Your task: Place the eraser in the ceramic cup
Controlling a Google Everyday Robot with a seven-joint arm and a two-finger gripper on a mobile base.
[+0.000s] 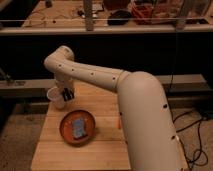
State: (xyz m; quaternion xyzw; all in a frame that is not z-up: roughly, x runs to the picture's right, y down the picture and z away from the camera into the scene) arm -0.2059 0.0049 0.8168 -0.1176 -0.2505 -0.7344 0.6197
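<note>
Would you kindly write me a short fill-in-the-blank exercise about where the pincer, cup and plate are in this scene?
1. The pincer is ____ and hangs right beside the white ceramic cup.
2. The round plate is ____ in colour.
3. A blue-grey object lies ____ the plate.
4. Cup and plate both stand on a ____ table.

Missing words: shut; orange; on; wooden.
</note>
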